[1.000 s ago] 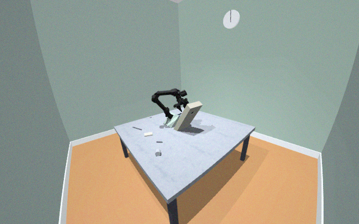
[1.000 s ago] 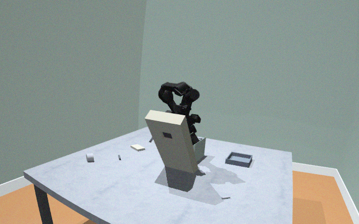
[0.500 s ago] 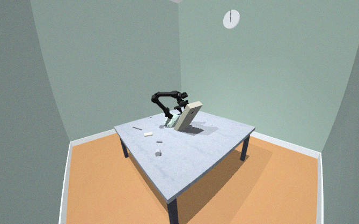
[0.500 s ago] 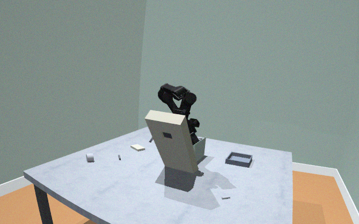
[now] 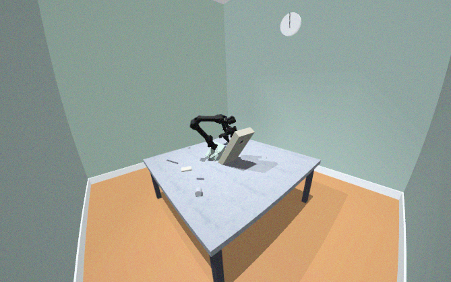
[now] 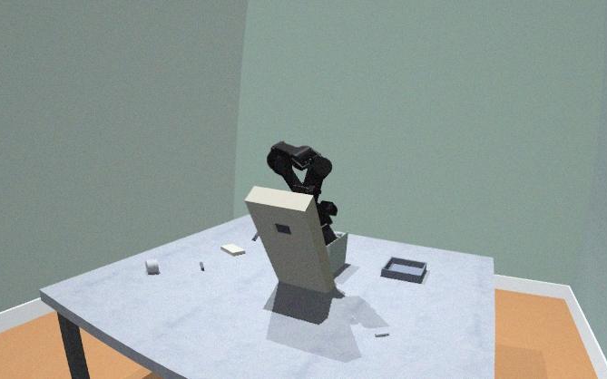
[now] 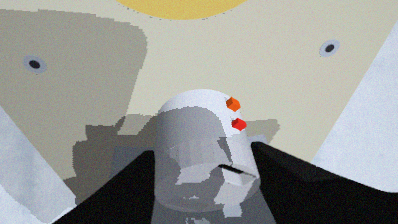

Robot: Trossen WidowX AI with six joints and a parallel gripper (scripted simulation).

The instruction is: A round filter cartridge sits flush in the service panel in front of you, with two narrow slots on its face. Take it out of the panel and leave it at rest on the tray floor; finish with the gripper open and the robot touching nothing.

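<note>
The white round cartridge [image 7: 192,130] is out of the panel face, below the yellow disc [image 7: 182,7], in the wrist view. One dark slot shows on its near end, and orange and red marks on its side. My gripper [image 7: 203,154] [image 5: 227,140] is shut on the cartridge, one black finger on each side. The beige service panel [image 5: 234,148] [image 6: 296,254] [image 7: 280,75] leans, with the gripper at its front side. The fingertips are hidden behind the panel in the exterior view. A grey surface [image 7: 210,216] shows below the cartridge; contact there is unclear.
A pale green open bin [image 5: 216,151] [image 6: 338,254] stands against the panel. A dark shallow tray [image 6: 402,275] stands apart on the table. A cream block [image 5: 186,168] [image 6: 232,249], a white cylinder [image 5: 198,192] [image 6: 151,266] and small dark bars lie farther off.
</note>
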